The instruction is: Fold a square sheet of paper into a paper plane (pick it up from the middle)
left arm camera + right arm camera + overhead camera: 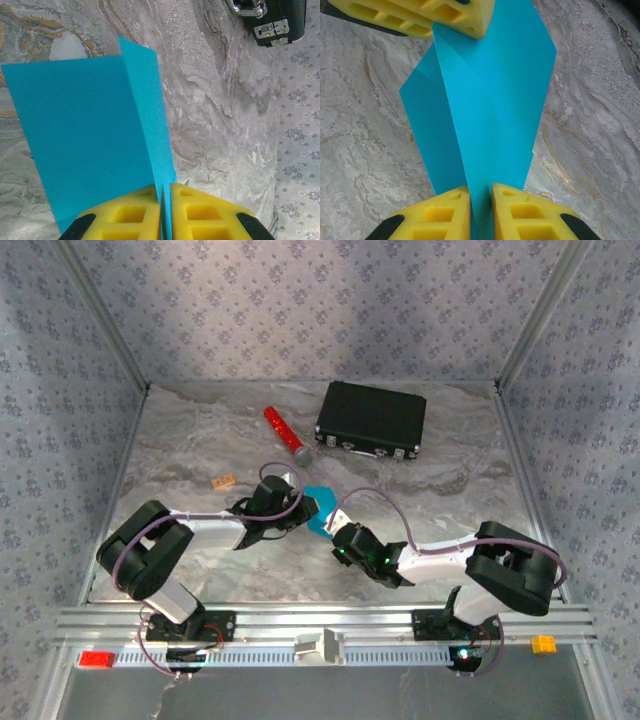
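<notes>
Between the left pincer (165,212) and right pincer (481,212), the creased square sheet of paper (490,100) hangs, the left clamped on one edge, the right still part open around the opposite edge. Pulling apart could tear it; uneven tension could skew the crease.

A black case (371,419) lies at the back of the marbled counter (190,435). Just left of it, not touching, lies a silver-tipped red cylinder (285,434); a tan block (224,481) sits further left.
</notes>
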`<state>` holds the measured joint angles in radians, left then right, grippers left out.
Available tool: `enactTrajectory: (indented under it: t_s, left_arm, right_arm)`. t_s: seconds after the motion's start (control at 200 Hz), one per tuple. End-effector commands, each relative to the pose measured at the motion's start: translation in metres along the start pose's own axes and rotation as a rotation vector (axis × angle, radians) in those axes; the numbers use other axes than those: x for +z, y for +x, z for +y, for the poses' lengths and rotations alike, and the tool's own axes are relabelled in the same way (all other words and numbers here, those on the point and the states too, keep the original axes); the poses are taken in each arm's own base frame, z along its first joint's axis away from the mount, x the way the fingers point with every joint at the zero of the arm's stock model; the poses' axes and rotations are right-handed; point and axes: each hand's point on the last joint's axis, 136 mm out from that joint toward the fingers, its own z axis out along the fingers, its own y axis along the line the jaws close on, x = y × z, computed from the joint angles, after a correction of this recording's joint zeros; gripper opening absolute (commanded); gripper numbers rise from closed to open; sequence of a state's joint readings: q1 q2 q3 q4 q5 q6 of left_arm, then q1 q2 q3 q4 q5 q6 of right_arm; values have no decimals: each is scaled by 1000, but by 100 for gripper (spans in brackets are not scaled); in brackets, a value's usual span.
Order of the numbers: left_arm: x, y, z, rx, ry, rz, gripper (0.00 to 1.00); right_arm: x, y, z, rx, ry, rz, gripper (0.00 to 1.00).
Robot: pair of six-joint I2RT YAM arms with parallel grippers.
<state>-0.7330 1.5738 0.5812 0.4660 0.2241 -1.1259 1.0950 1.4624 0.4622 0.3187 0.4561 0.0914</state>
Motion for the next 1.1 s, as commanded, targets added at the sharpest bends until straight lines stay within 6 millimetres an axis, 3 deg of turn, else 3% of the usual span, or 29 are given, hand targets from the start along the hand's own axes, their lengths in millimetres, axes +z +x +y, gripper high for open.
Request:
enactTrajectory:
  t_s: [0.0,0.285,0.465,0.859,1.094]
  left_arm:
    - [0,-4,-5,19,7,0,12]
    - [-4,-6,-7,30,7,-10,14]
    - [-6,-8,-5,29,2,-13,12]
    - [-6,-8,-6,29,5,-11,12]
    - [-6,-9,-6,28,8,-13,12]
  right_arm:
    - [1,-2,-2,27,6,7,18]
    - [3,1,-4,59,12,19,13]
    - [3,0,-6,54,19,18,22]
    - [3,4,-6,38,15,26,24]
    - [4,3,-6,36,15,21,15]
